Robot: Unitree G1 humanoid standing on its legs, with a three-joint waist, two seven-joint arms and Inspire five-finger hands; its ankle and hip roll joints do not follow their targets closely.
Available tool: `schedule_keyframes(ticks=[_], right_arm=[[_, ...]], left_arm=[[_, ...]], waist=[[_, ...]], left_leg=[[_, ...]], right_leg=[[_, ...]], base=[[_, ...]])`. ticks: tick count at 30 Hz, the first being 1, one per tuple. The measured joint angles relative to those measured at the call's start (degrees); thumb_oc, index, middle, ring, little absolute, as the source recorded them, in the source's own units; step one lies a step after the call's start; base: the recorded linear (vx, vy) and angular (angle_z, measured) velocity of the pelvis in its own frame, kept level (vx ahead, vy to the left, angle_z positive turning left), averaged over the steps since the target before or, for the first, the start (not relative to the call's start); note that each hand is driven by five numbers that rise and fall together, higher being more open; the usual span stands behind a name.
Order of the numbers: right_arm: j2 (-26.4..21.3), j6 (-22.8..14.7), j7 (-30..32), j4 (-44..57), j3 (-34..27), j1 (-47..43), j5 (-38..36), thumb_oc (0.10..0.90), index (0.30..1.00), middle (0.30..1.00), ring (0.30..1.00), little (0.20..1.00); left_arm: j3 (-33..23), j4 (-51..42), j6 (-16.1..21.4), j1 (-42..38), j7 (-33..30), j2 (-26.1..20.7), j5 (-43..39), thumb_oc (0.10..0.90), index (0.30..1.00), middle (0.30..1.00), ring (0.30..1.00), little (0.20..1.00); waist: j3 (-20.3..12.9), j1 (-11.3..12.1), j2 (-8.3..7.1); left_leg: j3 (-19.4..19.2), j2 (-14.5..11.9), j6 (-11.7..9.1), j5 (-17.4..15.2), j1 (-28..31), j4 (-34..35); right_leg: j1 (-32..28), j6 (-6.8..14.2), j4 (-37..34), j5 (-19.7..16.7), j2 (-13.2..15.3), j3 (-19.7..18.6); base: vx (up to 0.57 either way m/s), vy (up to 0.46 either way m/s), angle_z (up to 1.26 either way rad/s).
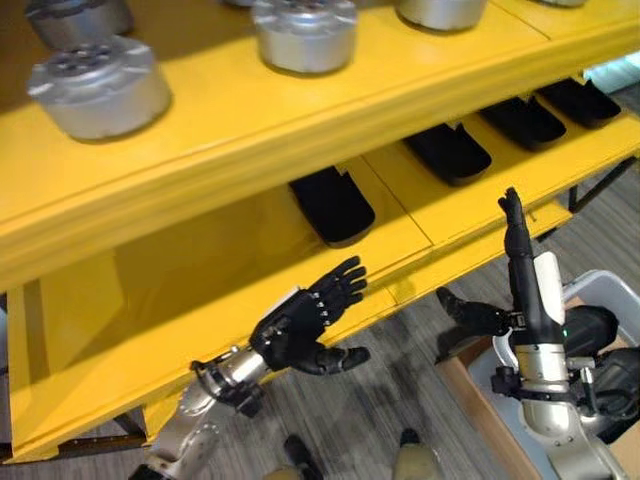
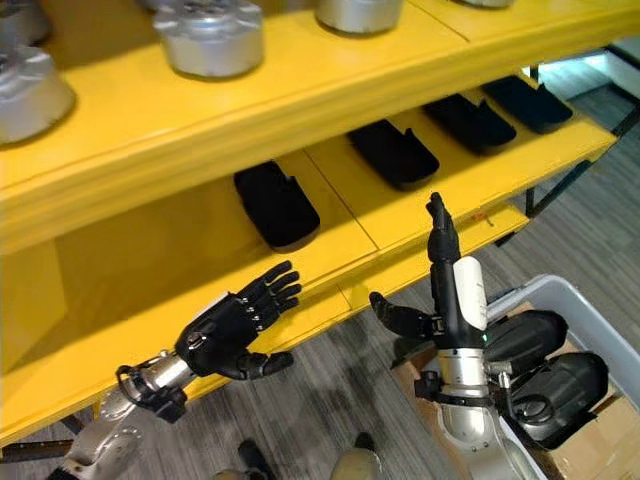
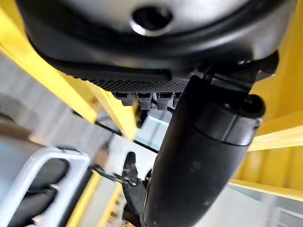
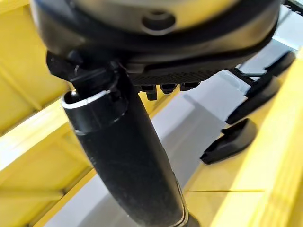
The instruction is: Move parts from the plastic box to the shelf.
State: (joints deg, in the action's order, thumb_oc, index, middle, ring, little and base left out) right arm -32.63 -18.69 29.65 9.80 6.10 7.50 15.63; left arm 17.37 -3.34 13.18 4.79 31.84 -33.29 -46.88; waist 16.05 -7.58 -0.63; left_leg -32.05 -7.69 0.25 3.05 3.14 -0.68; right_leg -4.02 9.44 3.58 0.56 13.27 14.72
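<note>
We hold both hands empty before the yellow shelf (image 2: 330, 90): the left hand (image 2: 225, 330) spread wide at the lower board's front edge, the right hand (image 2: 440, 270) raised with fingers straight and thumb out. Four black parts (image 2: 275, 205) already lie in a row on that board. More parts (image 2: 545, 375) wait in the box (image 2: 575, 300) by our right arm, so we judge a reach back there comes next.

You see the plastic box (image 2: 600, 330) cut by the picture's right and lower edges, the right arm hiding its near part. The silver parts (image 1: 303, 30) on the top shelf (image 1: 300, 110) are clipped at the upper edge.
</note>
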Motion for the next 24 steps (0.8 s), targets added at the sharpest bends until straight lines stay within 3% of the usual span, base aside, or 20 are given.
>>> schedule_keyframes(ticks=[2,5,12,19,20,21,23,24], right_arm=[[-0.1,2.1,0.8,-0.2,-0.2,-0.5,-0.1,0.9,1.0,1.0,1.0,1.0],[-0.2,4.0,1.1,-0.2,-0.3,-0.6,0.0,0.9,1.0,1.0,1.0,1.0],[-1.5,7.2,1.3,-4.0,-1.5,2.2,-0.1,0.9,1.0,1.0,1.0,1.0],[-3.8,8.2,0.3,-6.7,-3.0,3.8,-0.1,0.9,1.0,1.0,1.0,1.0],[-3.6,8.2,0.0,-6.7,-3.1,4.1,-0.1,0.9,1.0,1.0,1.0,1.0],[-3.6,7.8,-0.7,-6.6,-3.1,4.7,0.0,0.9,1.0,1.0,1.0,1.0],[-3.6,7.6,-1.0,-6.6,-3.0,4.6,0.0,0.9,1.0,1.0,1.0,1.0],[-3.5,7.5,-1.5,-6.9,-2.4,4.0,0.0,0.9,1.0,1.0,1.0,1.0]], left_arm=[[-0.2,-0.5,-0.1,0.4,0.2,2.5,-0.1,0.9,1.0,1.0,1.0,1.0],[-0.1,-2.4,-0.2,0.2,0.1,4.5,-0.1,0.9,1.0,1.0,1.0,1.0],[1.0,-3.6,-0.3,-0.1,-0.4,5.4,-0.2,0.9,1.0,1.0,1.0,1.0],[1.5,-2.3,0.0,-0.9,-2.1,7.3,-2.6,0.9,1.0,1.0,1.0,1.0],[1.3,-1.7,0.1,-1.0,-2.7,7.9,-3.5,0.9,1.0,1.0,1.0,1.0],[0.7,-0.8,0.1,-0.8,-3.4,7.9,-4.7,0.9,1.0,1.0,1.0,1.0],[-0.1,-0.5,0.1,-0.8,-4.1,7.7,-4.6,0.9,1.0,1.0,1.0,1.0],[-1.0,-0.5,0.4,-0.5,-4.1,7.1,-4.6,0.9,1.0,1.0,1.0,1.0]], waist=[[-0.3,-0.4,1.37],[-0.8,-2.1,2.2],[-1.4,-5.4,3.6],[-1.4,-7.5,4.61],[-1.4,-7.3,4.43],[-1.4,-5.9,3.94],[-1.2,-4.7,3.41],[-0.8,-3.2,2.35]], left_leg=[[-0.5,-2.3,-2.0,1.3,1.2,0.8],[-0.5,-3.6,-4.3,3.2,2.1,4.1],[-4.0,-4.9,-4.6,4.8,2.7,5.1],[-5.5,-6.5,-4.5,5.4,3.2,4.8],[-5.0,-6.8,-4.5,5.3,3.6,4.3],[1.1,-7.2,-4.4,5.4,4.7,2.6],[7.7,-7.2,-4.0,5.6,4.9,-0.6],[11.4,-7.2,-3.2,5.4,4.7,-4.0]], right_leg=[[-1.6,-2.0,-3.5,-1.4,-2.9,-0.1],[-1.2,-3.1,-5.5,-2.4,-5.4,-1.0],[0.5,-3.9,-7.2,-4.5,-7.1,-4.2],[4.4,-5.3,-2.0,-2.4,-8.6,-6.9],[5.4,-5.4,0.1,-1.0,-8.9,-8.0],[6.8,-6.3,3.0,0.6,-9.3,-11.2],[7.7,-6.7,4.5,0.7,-9.7,-14.7],[8.1,-7.4,5.7,0.6,-9.9,-18.0]], base=[[-0.13,-0.297,-0.38],[-0.14,-0.276,-0.29],[-0.16,-0.256,-0.28],[-0.11,-0.275,-0.26],[0.0,-0.256,-0.68],[-0.04,-0.249,-0.91],[-0.04,-0.165,-1.08],[0.02,-0.06,-1.26]])
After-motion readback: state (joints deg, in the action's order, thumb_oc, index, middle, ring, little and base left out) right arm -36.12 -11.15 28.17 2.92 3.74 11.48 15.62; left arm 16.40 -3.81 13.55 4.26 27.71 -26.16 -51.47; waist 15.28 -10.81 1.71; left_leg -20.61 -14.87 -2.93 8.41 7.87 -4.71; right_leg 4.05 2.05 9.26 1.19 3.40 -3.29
